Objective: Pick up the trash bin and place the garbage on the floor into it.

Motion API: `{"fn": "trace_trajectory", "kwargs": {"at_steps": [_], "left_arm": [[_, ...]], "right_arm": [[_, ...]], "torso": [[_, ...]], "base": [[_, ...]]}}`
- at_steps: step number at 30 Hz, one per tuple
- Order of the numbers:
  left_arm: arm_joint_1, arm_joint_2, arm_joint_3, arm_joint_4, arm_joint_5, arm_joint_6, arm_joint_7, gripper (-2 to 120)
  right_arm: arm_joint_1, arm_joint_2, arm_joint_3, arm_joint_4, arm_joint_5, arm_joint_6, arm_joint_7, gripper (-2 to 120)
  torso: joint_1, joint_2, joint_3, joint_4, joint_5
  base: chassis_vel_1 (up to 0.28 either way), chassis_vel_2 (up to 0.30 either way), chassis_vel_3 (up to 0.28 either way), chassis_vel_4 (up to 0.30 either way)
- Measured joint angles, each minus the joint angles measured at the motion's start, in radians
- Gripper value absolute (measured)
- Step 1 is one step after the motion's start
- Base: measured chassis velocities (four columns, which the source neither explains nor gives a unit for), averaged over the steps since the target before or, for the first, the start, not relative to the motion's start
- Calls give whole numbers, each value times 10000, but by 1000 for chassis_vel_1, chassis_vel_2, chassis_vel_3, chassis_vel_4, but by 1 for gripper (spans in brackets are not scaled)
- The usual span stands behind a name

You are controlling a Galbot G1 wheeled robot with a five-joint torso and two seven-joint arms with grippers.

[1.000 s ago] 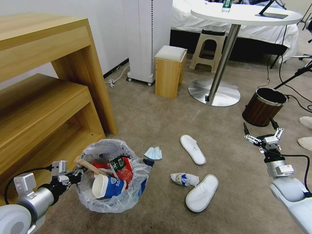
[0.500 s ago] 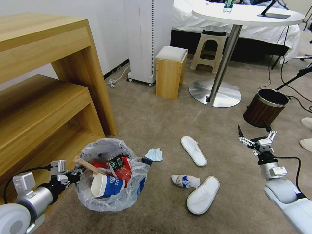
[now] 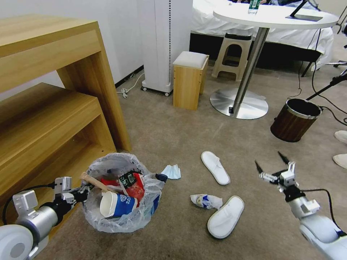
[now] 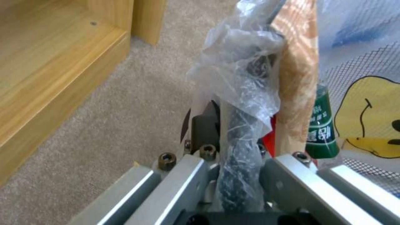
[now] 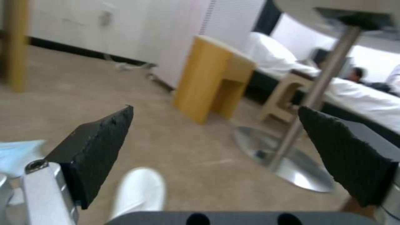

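Left gripper [image 3: 84, 190] is clamping the bin [image 3: 121, 196] rim between closed jaws; right gripper [image 3: 271, 167] is hanging wide open, slippers [image 3: 225, 216] lying nearby on the floor [image 3: 173, 130].

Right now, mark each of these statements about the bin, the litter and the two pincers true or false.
1. The left pincer is clamped on the rim of the black trash bin. True.
2. The right pincer is shut on a slipper. False: it is open and empty, above the beige carpet.
3. The blue-white paper cup lies on the carpet beside the slippers. False: it lies inside the bin.
4. The light-blue mask is on the carpet, just outside the bin. True.
5. Both white slippers are in the bin. False: both lie on the carpet, with a crumpled blue-white wrapper beside the nearer one.
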Motion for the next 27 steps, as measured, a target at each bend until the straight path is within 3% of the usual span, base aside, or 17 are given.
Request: {"fn": "trace_trajectory", "kwargs": {"at_steps": [7,15,27], "left_arm": [[21,-42,19,-63,43,0,8,0],[82,-142,35,-72,142,-11,25,0],[197,-338,90,-122,335,-18,78,0]], "right_arm": [[-371,-158,-181,205,520,283,-1739,100],[-125,-168,-824,205,463,286,-2389,100],[1503,-457,-3369,-503,96,280,-2728,100]], "torso": [[-1,0,0,2,-2],[-1,0,0,2,0],[-1,0,0,1,1]], "base": [[0,0,0,0],[0,0,0,0],[0,0,0,0]]}}
